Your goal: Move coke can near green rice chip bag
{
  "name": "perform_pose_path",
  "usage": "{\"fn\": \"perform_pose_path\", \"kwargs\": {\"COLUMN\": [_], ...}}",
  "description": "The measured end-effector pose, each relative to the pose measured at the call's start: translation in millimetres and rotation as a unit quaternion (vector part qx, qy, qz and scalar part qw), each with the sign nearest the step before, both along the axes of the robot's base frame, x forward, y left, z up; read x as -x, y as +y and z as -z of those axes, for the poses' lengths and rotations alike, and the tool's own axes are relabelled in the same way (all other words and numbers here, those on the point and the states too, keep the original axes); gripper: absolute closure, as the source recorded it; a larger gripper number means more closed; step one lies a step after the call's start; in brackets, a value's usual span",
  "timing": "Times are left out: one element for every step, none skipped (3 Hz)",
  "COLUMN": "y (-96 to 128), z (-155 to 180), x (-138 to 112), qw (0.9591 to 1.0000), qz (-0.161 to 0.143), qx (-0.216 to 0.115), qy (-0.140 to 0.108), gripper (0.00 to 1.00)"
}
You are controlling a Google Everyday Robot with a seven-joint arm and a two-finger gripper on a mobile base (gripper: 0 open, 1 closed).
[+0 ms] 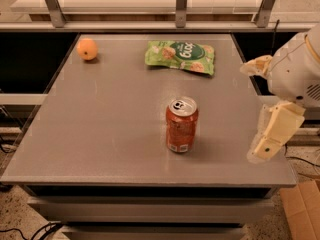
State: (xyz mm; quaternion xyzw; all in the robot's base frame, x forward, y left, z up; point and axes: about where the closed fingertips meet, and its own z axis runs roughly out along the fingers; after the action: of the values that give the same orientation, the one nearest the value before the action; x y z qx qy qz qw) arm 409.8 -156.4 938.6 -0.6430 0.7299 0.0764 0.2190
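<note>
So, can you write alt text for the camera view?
A coke can stands upright near the middle of a grey table; a green rice chip bag lies flat near the far edge and an orange at the far left. The gripper hangs at the right edge, apart from the can.

One camera looks down from the front, fairly near, over the table (110,124); hand (256,109) at right edge.

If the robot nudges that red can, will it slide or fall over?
The coke can stands upright, taller than wide, so a high push would probably tip it; a low one may slide it on the smooth table. On its side it would likely roll. The gripper hangs beside the table's right edge, apart from the can.
</note>
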Motion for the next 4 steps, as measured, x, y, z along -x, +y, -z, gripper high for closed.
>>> {"fn": "perform_pose_path", "kwargs": {"y": [13,29,49,49], "z": [24,38,50,50], "x": [2,-2,-9,-9], "qw": [0.9988,0.9954,0.9875,0.9875], "qz": [-0.016,-0.03,-0.042,-0.042], "qx": [-0.043,-0.088,-0.147,-0.147], "qy": [0.019,0.026,0.039,0.039], "gripper": [0.0,0.0,0.0,0.0]}}
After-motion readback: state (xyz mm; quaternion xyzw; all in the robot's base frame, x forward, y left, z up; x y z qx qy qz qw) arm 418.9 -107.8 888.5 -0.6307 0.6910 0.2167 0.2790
